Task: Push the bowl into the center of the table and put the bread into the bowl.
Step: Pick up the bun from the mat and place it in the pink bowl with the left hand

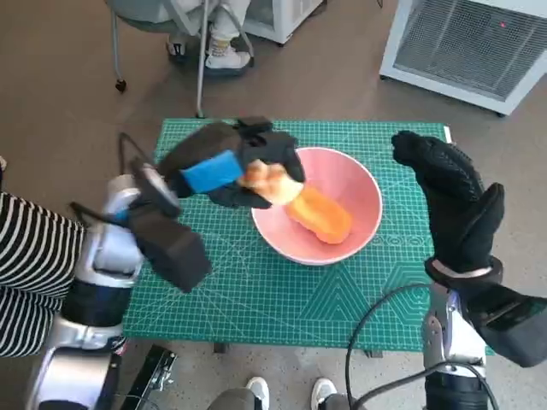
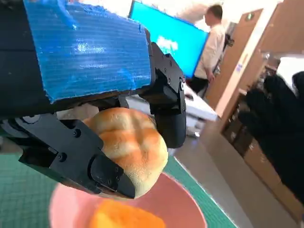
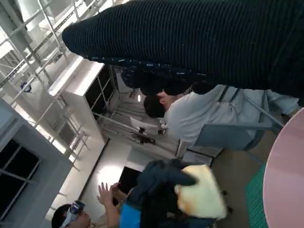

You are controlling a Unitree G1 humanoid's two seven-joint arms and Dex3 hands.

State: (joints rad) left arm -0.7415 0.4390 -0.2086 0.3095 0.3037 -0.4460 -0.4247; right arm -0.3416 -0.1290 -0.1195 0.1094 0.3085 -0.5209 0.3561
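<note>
I've got a green cutting mat (image 1: 256, 299) covering the table, white cabinet (image 1: 466, 47) far right on the floor, chair legs and someone's feet (image 1: 224, 53) at the far edge, a striped sleeve (image 1: 30, 256) at left. Nothing sits btwn the hands and the bowl. Pink bowl (image 1: 346, 184) is abt mid-mat, slightly right of center. An orange oblong piece (image 1: 323, 213) lies inside it, long axis running far-left to near-right. Left hand (image 1: 226, 166) hangs over the bowl's left rim, fingers clamped round a pale round bread roll (image 2: 130, 147), scored top facing the wrist cam. Right hand (image 1: 449, 192) is up off the mat just right of the bowl, fingers apart, holding nothing, not touching the bowl
</note>
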